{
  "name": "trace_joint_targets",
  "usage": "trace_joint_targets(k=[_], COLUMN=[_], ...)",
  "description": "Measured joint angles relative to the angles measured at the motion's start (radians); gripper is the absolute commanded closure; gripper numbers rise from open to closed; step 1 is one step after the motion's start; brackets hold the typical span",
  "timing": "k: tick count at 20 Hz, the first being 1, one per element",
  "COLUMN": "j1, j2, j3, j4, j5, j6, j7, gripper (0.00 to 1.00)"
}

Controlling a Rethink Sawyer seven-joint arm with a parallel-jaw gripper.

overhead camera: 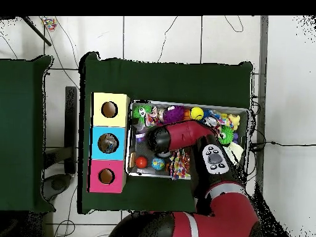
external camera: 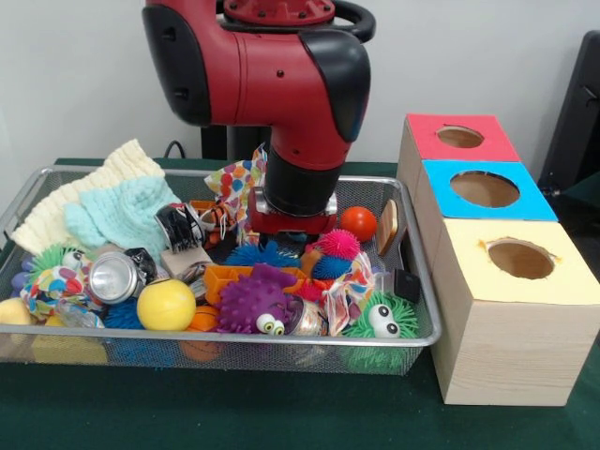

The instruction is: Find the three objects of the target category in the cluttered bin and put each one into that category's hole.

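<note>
The silver wire mesh bin [external camera: 412, 246] is full of clutter and also shows in the overhead view [overhead camera: 247, 112]. In it lie a yellow ball [external camera: 166, 305], a purple spiky toy with eyes [external camera: 253, 300], a green spiky toy with eyes [external camera: 380, 319], an orange ball [external camera: 358, 223], a pink spiky ball [external camera: 337, 244], a blue spiky ball [external camera: 262, 255] and a crushed can [external camera: 114, 277]. My gripper [external camera: 289, 234] reaches down into the bin's middle back, just behind the blue spiky ball; its tips are hidden. Three wooden boxes with holes stand beside the bin: red top [external camera: 459, 137], blue top [external camera: 485, 188], yellow top [external camera: 520, 259].
A cream knitted cloth [external camera: 84, 192] and a mint one [external camera: 127, 211] fill the bin's back left corner. A patterned cloth [external camera: 239, 183] lies behind the arm. In the overhead view the red arm [overhead camera: 185, 137] covers the bin's middle. The table has a green cover [external camera: 281, 412].
</note>
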Motion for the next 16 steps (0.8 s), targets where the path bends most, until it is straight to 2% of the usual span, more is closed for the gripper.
trace_joint_targets(k=[4,7,10,11,16], j1=[-0.029,-0.053,-0.063,-0.067,-0.066], j2=[-0.005,-0.037,-0.089,-0.131,-0.204], j3=[0.011,0.018,0.022,0.026,0.041], j4=[0.007,0.038,0.071,0.090,0.106], j5=[0.003,0.013,0.029,0.043,0.074], j6=[-0.001,-0.001,-0.001,-0.001,-0.002], j7=[0.000,0.000,0.000,0.000,0.000], gripper=[0.00,0.00,0.00,0.00,0.00])
